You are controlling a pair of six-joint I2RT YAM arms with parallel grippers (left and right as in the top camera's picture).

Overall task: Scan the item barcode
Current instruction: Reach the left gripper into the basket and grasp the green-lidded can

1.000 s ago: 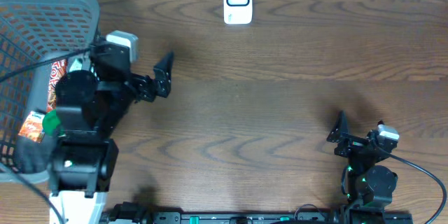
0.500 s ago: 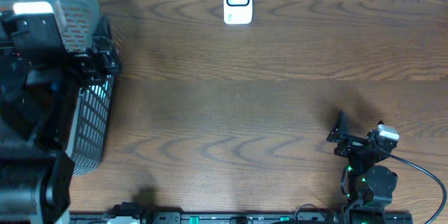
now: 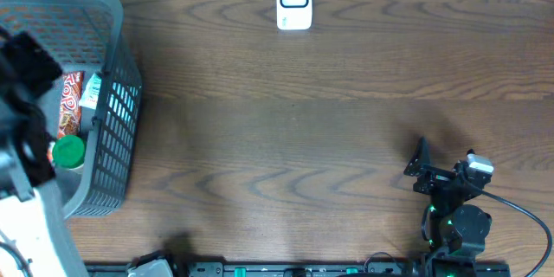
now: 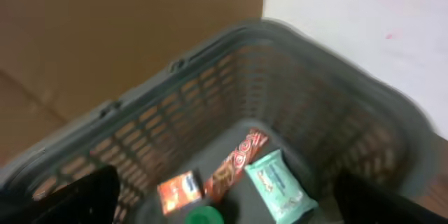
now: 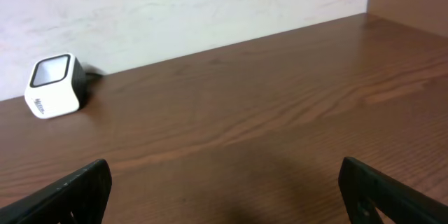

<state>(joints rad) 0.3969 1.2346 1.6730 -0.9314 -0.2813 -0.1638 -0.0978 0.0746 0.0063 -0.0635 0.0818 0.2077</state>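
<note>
Hovering wide open and empty, left hand above grey plastic mesh basket; right hand gapes empty too.

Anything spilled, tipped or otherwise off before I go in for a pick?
Nothing stands out. The basket sits upright at the left end of the table, its packets and a green-capped item inside it. The scanner stands upright at the far edge.

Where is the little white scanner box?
In the overhead view the white scanner sits at the far edge of the table, near the middle, well to the right of the grey basket.
</note>
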